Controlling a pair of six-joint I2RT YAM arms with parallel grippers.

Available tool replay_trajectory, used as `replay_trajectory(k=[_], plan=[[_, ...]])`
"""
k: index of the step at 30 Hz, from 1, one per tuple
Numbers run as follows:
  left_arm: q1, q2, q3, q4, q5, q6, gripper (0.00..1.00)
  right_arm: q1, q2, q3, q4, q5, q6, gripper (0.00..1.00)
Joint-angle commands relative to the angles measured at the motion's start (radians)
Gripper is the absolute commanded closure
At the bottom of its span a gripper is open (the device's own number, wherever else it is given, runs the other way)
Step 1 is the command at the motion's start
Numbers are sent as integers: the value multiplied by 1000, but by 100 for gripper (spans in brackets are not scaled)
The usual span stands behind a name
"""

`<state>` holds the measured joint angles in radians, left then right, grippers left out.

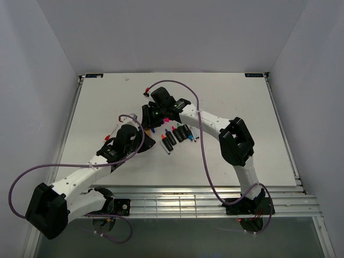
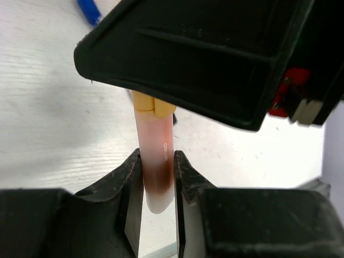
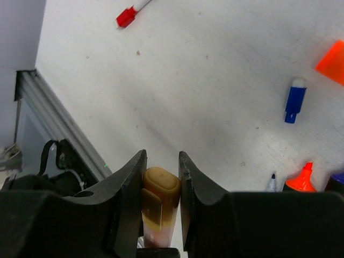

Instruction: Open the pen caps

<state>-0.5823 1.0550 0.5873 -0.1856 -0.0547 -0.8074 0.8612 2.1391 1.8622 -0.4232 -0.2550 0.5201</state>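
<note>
Pen cap (image 3: 160, 187), yellow, clamped in right tool (image 3: 161, 167), pen barrel (image 2: 156, 161) clamped in left tool (image 2: 158, 164), both aloft over counter (image 3: 215, 80); risk: barrel slipping through grip under off-axis pull.

Bright, even light from above; the white table (image 1: 231, 107) looks muted in the top view, its shadows soft and faint. In both wrist views the dark fingers (image 2: 131, 188) at the bottom edge, the pen (image 2: 156, 158) and yellow cap (image 3: 160, 185) look fairly sharp.
</note>
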Motion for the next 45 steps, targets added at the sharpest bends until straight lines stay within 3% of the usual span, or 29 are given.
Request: replay_trajectory(k=[1, 4, 8, 9, 11, 12, 14, 18, 19, 23, 26, 30, 35, 45], plan=[[-21, -93, -27, 145, 288, 66, 100, -86, -68, -135, 213, -119, -118, 92], [-5, -107, -56, 247, 410, 63, 100, -145, -165, -338, 400, -333, -95, 92], [24, -95, -99, 368, 544, 25, 100, -240, -269, -556, 722, -606, 86, 92], [25, -86, -107, 414, 564, 14, 100, -252, -283, -589, 885, -653, 142, 92], [25, -70, -122, 446, 602, -15, 100, -277, -277, -656, 1057, -743, 272, 92], [25, -66, -130, 475, 605, -24, 100, -280, -271, -667, 1124, -750, 367, 92], [25, -66, -135, 479, 604, -33, 100, -284, -259, -666, 1179, -742, 396, 92], [25, -75, -142, 364, 514, -53, 100, -280, -216, -548, 999, -655, 327, 92], [25, -81, -144, 319, 475, -58, 100, -275, -208, -511, 833, -623, 216, 92], [25, -115, -156, 100, 255, -114, 100, -203, -130, -309, 470, -387, -67, 92], [24, -187, -233, 103, 182, -186, 100, -150, -50, -201, 339, -252, -167, 92], [22, -222, -325, 152, 159, -243, 100, -87, 68, -63, 227, -155, -259, 92], [22, -167, -333, 167, 147, -250, 100, -36, 205, 92, 147, -86, -304, 92], [19, 5, -351, 328, 130, -257, 96, -31, 308, 175, 101, -40, -339, 92]])
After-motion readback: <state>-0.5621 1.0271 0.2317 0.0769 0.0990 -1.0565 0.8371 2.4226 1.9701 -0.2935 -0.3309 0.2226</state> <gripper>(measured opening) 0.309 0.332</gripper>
